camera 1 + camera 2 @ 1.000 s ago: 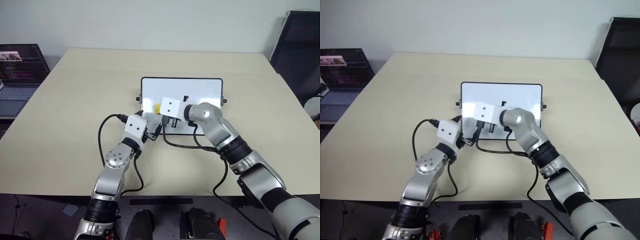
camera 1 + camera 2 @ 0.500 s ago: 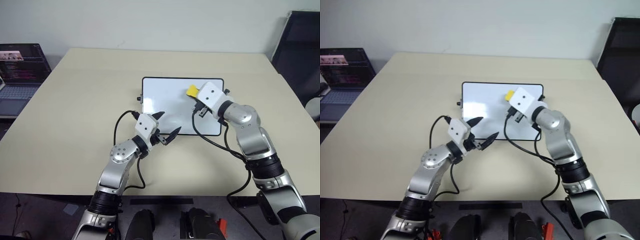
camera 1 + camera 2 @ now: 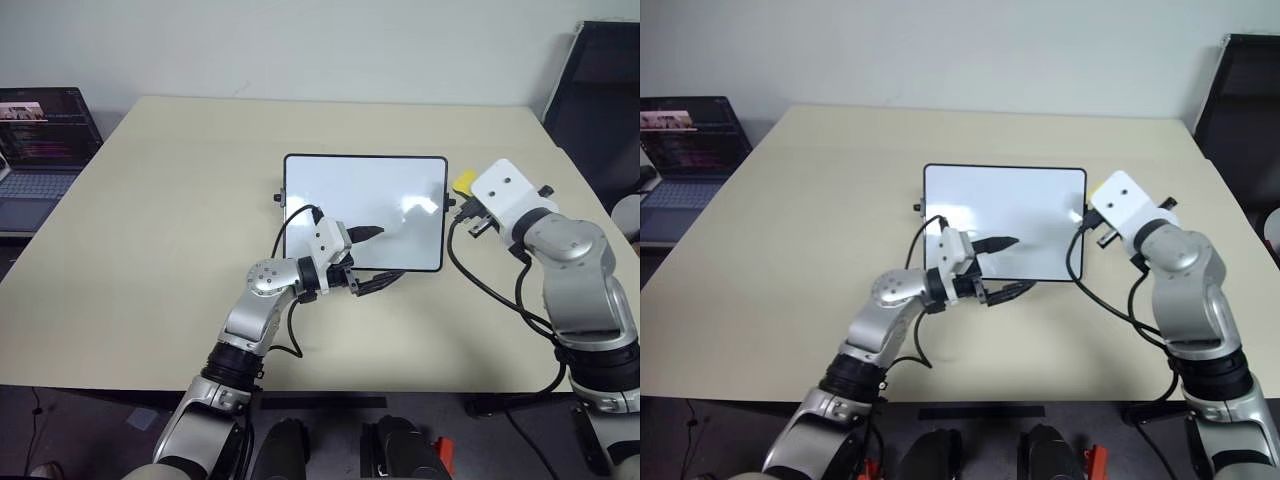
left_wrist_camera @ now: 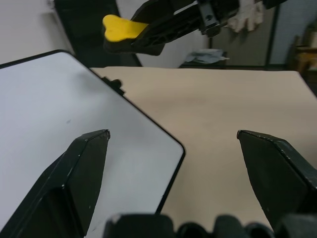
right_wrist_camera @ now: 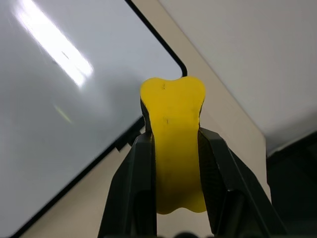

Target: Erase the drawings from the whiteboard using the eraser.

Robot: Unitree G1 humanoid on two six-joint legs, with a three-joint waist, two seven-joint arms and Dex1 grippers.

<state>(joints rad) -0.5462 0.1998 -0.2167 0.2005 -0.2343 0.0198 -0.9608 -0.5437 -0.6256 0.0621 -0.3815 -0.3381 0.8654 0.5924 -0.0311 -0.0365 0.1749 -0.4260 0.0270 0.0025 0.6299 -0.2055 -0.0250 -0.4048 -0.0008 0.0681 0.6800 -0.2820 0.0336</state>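
Right tool (image 5: 174, 144) clamps the eraser (image 5: 173, 144) just off the whiteboard's (image 3: 365, 205) right edge — left tool (image 3: 368, 258) spread wide, empty, over its near edge.

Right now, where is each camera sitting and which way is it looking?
Head eyes: high on the robot's head, looking forward and down at the table and whiteboard; both arms show.
Left wrist view: on the left arm, looking along the open left tool across the whiteboard's corner; its two black fingers show.
Right wrist view: on the right arm, looking along the right tool, which is squeezing the yellow eraser beside the whiteboard's edge.
Shared: the left wrist view and head views both see the right tool carrying the eraser.
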